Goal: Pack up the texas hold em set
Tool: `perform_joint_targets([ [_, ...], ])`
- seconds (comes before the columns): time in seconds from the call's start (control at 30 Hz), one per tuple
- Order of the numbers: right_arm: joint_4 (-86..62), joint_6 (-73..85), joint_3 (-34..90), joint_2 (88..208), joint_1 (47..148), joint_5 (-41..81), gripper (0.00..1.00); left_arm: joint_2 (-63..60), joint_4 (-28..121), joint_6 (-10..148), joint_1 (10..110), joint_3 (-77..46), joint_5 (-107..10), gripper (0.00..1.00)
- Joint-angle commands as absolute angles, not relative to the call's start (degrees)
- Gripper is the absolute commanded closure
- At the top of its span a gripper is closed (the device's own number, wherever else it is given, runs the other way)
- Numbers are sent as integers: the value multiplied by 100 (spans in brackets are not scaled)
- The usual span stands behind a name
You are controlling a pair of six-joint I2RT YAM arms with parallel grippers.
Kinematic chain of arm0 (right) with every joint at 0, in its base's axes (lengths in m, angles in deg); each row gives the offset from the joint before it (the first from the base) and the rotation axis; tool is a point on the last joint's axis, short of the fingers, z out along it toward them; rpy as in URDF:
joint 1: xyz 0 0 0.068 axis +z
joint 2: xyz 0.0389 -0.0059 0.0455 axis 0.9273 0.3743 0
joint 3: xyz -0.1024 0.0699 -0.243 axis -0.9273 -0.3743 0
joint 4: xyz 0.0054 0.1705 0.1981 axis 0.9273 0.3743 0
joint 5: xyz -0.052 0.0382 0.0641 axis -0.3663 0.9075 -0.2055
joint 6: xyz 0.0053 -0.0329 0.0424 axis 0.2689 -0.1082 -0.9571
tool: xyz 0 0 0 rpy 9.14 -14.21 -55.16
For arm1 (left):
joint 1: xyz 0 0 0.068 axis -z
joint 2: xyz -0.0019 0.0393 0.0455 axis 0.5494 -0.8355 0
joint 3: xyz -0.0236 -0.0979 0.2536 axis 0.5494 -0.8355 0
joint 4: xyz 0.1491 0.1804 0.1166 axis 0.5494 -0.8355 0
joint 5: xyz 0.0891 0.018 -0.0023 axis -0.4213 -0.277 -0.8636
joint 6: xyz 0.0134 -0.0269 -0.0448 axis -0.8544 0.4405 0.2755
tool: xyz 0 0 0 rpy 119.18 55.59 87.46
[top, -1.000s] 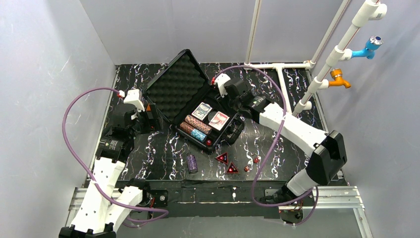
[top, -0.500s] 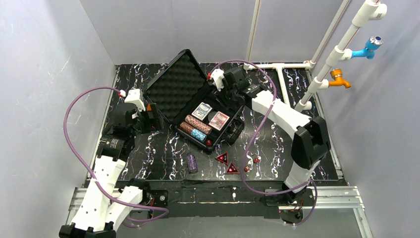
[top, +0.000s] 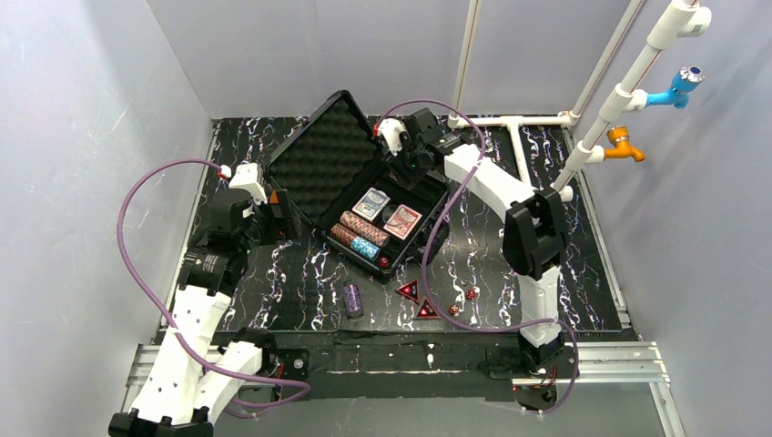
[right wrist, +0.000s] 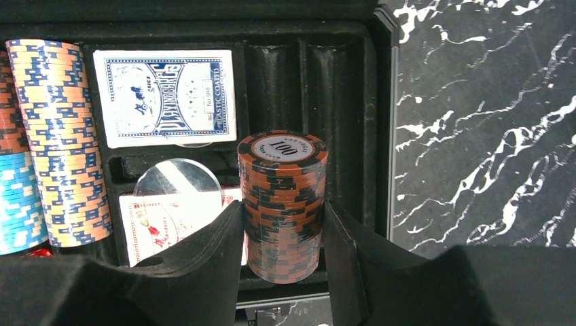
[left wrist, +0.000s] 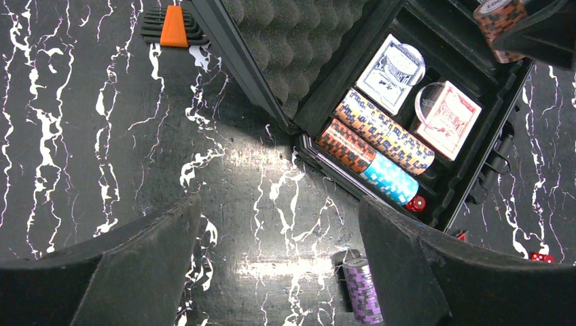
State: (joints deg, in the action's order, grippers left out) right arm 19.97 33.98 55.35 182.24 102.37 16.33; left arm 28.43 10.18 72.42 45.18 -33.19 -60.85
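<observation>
The black case point(top: 323, 159) lies open with its foam lid tilted back. Its tray holds a blue card deck point(right wrist: 165, 97), a red deck point(left wrist: 448, 119) under a clear disc point(right wrist: 178, 187), three chip rolls point(left wrist: 384, 132) and a red die point(left wrist: 416, 203). My right gripper point(right wrist: 282, 224) is shut on a brown chip roll point(right wrist: 282, 204), held upright above the tray's grooved slots point(right wrist: 299, 81). Left of the case, my left gripper point(left wrist: 278, 231) hangs open over bare table. A purple chip roll point(top: 352, 299), two red triangular markers point(top: 408, 290) and two red dice point(top: 471, 293) lie on the table in front.
An orange piece on a black ribbed holder point(left wrist: 174, 27) lies by the lid's left side. White pipework point(top: 514, 137) runs along the back right, with blue point(top: 678, 88) and orange point(top: 624, 144) taps. Purple cables loop from both arms.
My right arm has carried the brown chip roll back and to the left, over the case's far corner. The left arm has stayed still.
</observation>
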Motion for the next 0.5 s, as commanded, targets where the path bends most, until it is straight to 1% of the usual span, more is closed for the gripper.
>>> perform_joint_targets([
  [0.0,1993,3572,6214,18412,10239,1917,99,2840,1030,7208,4546,-3276,-6113,15],
  [0.47,2272,3709,7146,19459,10239,1950,99,2777,1032,7198,4546,-3284,-6100,15],
])
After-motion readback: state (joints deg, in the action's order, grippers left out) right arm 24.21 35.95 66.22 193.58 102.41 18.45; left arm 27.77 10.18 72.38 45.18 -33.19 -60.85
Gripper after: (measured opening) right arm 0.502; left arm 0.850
